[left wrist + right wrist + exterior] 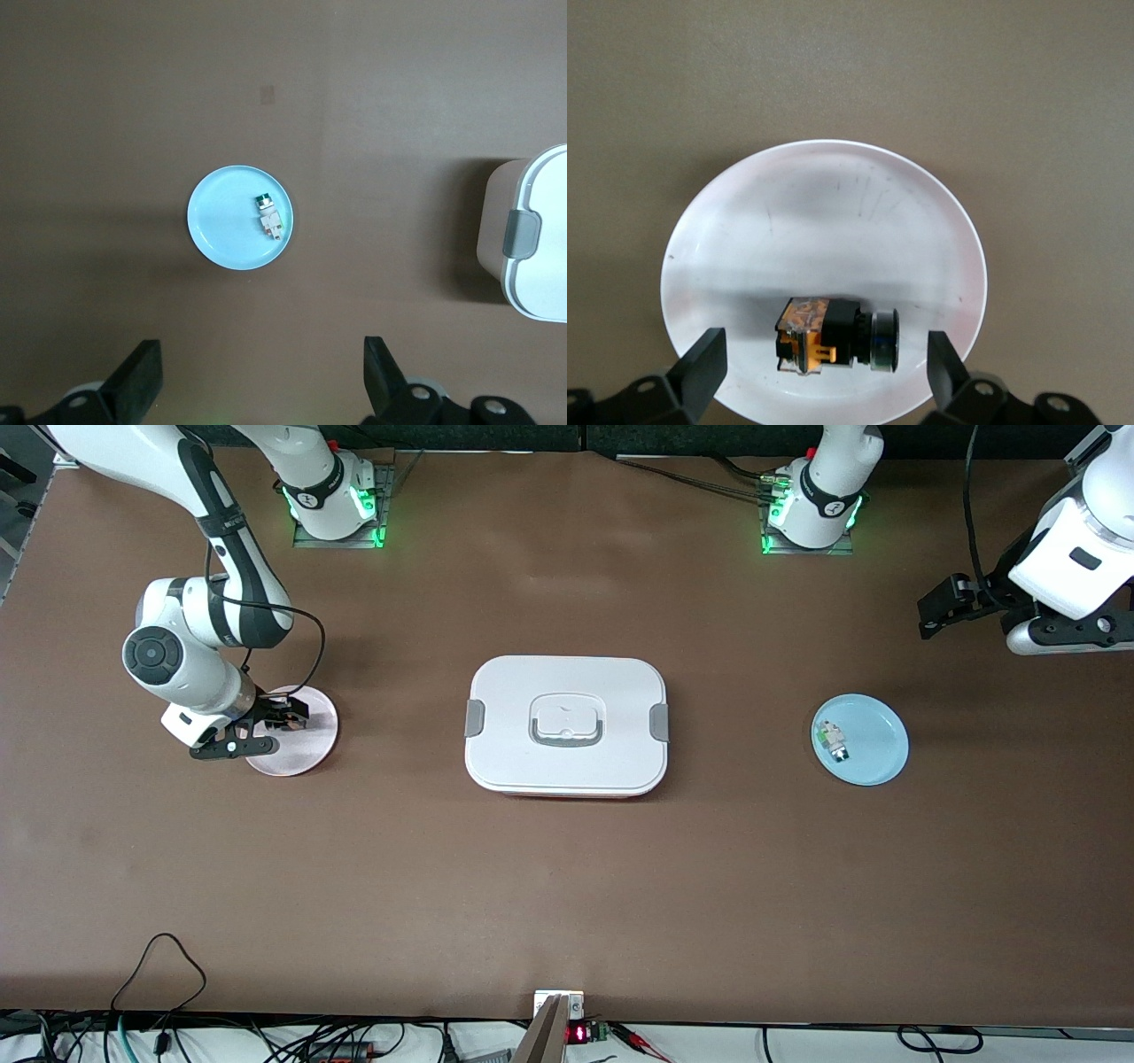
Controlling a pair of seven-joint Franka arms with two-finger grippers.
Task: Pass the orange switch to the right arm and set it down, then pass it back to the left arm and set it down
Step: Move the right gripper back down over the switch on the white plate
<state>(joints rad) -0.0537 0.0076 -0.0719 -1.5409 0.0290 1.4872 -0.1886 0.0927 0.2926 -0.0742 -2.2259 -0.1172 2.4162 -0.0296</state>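
Observation:
The orange switch point(833, 336), a small black block with orange parts and a metal end, lies on its side on a pale pink plate point(824, 221). My right gripper point(827, 367) is low over that plate point(306, 757), open, with one finger on each side of the switch and not touching it. In the front view that gripper point(276, 728) hides the switch. The white lidded box point(567, 726) sits mid-table between the two plates. My left gripper point(926, 618) hangs open and empty in the air over the left arm's end of the table.
A light blue plate point(873, 757) holding a small white-and-green component point(831, 742) lies toward the left arm's end; the left wrist view shows the plate point(221, 230), the component point(270, 217) and the box's latched edge point(536, 239). Cables run along the table's front edge.

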